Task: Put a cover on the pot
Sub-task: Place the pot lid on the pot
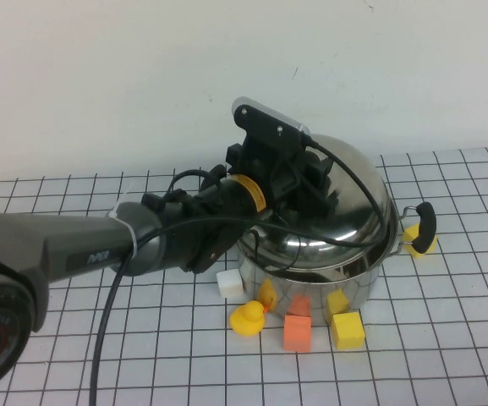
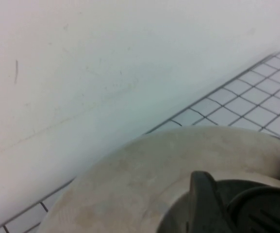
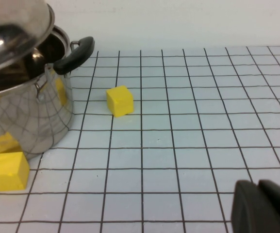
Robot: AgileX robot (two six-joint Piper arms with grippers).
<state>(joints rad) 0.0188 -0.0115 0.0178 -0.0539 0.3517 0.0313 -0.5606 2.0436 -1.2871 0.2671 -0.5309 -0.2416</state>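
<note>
The large shiny steel pot (image 1: 328, 275) stands mid-table with a black side handle (image 1: 425, 224) on its right. The domed steel lid (image 1: 358, 190) sits tilted over it, resting on the near rim and raised at the far side. My left gripper (image 1: 311, 182) is on top of the lid, shut on its black knob (image 2: 261, 208); one finger (image 2: 205, 199) shows beside the knob. In the right wrist view the pot (image 3: 28, 116) shows a gap under the tilted lid (image 3: 13, 34). My right gripper (image 3: 263, 208) is shut and empty, low over the table right of the pot.
In front of the pot lie a white block (image 1: 229, 283), a yellow duck (image 1: 248, 319), an orange block (image 1: 298, 332) and a yellow block (image 1: 348, 330). Another yellow block (image 3: 119, 101) lies by the right handle. A white wall stands close behind.
</note>
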